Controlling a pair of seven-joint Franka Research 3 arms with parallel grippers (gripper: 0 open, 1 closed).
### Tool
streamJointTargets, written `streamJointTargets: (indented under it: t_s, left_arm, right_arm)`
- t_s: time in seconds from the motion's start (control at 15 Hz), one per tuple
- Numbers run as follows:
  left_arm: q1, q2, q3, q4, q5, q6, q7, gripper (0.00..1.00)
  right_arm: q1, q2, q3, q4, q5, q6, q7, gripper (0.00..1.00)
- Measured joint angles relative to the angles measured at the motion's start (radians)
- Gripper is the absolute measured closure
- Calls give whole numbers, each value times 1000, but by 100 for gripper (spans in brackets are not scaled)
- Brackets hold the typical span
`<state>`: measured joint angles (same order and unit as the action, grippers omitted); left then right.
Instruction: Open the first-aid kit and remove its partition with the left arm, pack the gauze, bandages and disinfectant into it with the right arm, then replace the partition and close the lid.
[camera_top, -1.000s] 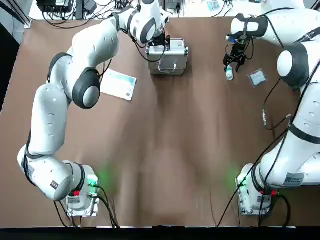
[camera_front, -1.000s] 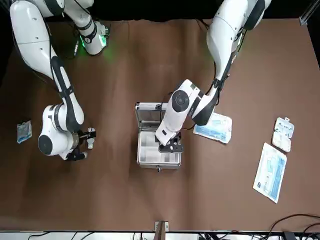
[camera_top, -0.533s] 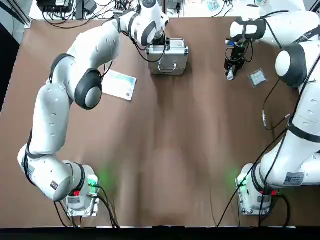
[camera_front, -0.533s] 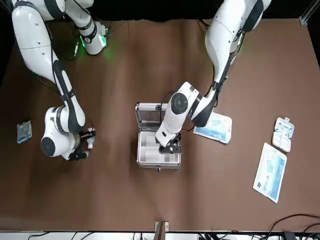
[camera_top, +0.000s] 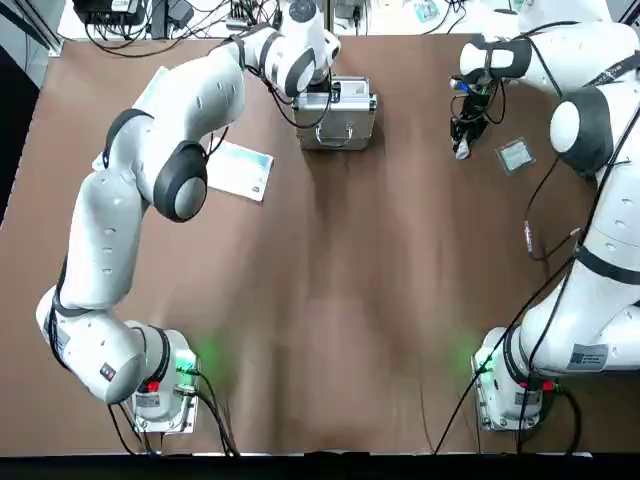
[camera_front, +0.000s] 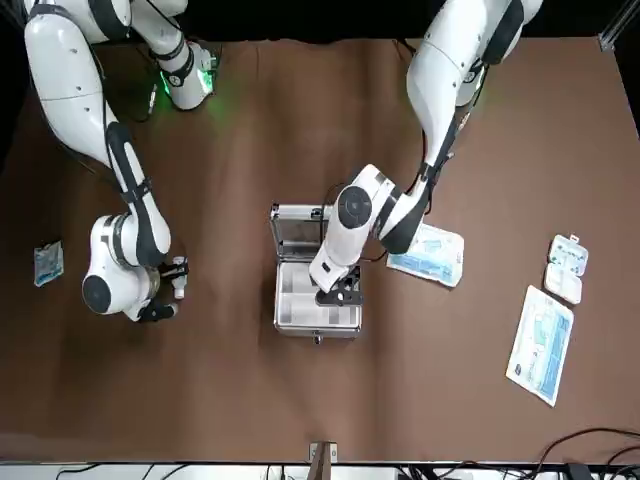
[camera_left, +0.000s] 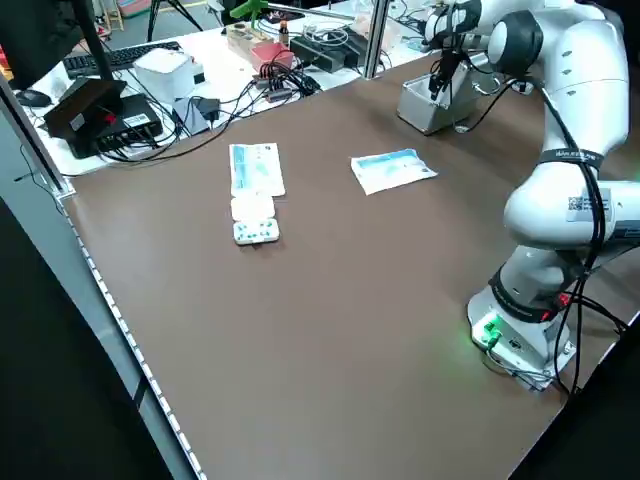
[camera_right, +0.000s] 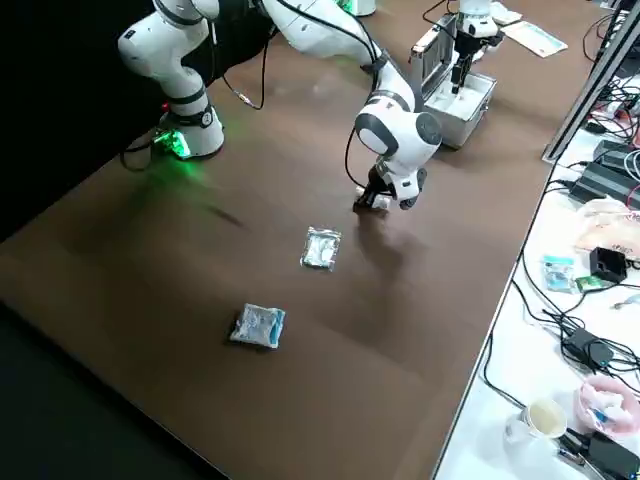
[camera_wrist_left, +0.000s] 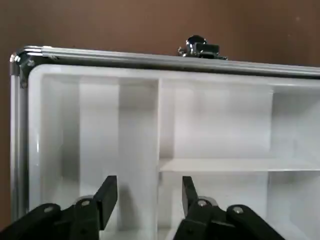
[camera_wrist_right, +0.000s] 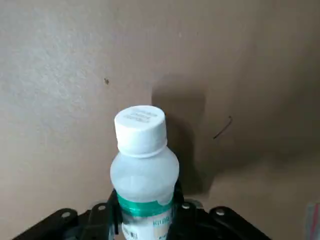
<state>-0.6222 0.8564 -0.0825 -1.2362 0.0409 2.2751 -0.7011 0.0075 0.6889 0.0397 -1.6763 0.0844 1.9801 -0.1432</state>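
L gripper (camera_wrist_left: 150, 192), jaws apart, hangs over the case's tray (camera_wrist_left: 117, 150); its divider wall (camera_wrist_left: 159, 130) lies between my tips. R gripper (camera_wrist_right: 145, 210) grips the disinfectant (camera_wrist_right: 145, 175), well apart from case (camera_front: 318, 318). Straddle wall squarely, pinch, lift tray straight up.

Tray (camera_wrist_left: 139, 107) showing smooth, glossy white plastic; case rim (camera_wrist_left: 120, 58) gleaming as polished metal; tabletop (camera_top: 320, 300) displaying a smooth, faint sheen.
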Motion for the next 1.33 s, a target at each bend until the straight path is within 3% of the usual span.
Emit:
streamJointTargets:
  t_s: [0.07,0.2,0.47,0.67,1.07,1.33]
  left_arm:
    - [-4,0,5,1,0,0,0,48]
    - [-6,0,8,3,0,-2,0,52]
    - [-8,0,6,8,0,-2,-3,89]
    - [-11,0,6,20,1,-22,-6,97]
    - [-12,-1,6,33,1,-41,-6,96]
    - [-10,-26,4,45,-2,-71,-21,96]
  right_arm:
    - [0,0,0,9,0,-10,0,60]
    - [0,0,0,52,0,-74,0,60]
    - [1,-6,2,174,0,-261,2,60]
    - [2,-6,3,212,1,-277,32,60]
    - [7,-6,6,230,13,-277,70,60]
    - [24,-6,8,263,81,-277,133,60]
